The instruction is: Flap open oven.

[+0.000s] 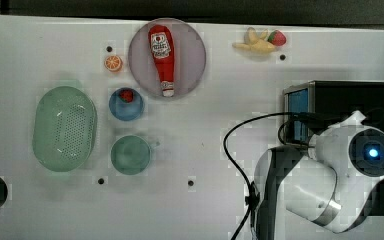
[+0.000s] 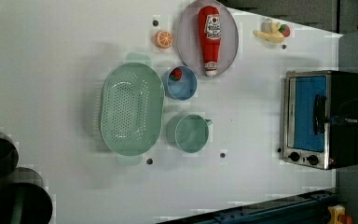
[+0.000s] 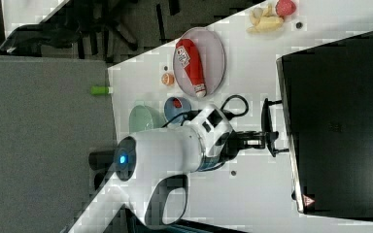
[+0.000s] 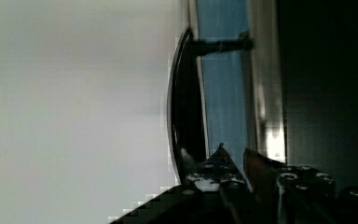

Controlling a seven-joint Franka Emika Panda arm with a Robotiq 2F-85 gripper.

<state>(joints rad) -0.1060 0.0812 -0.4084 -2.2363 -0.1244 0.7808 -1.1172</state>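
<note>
In the left view, your oven [image 2: 321,119] sits at the counter's [image 2: 51,70] right; colander [image 2: 131,108] left, cup [image 2: 191,133] between

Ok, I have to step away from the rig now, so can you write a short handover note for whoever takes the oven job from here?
Gripper: at the oven's door handle, fingers around the bar as the wrist view shows it; whether it is clamped cannot be told.
Oven: at the left view's right edge of the white table, front with blue glass door facing the table middle.
Done: the arm has reached the handle.
Left: the door looks shut against the frame; pull the handle out and down to flap it open, then let go.
</note>
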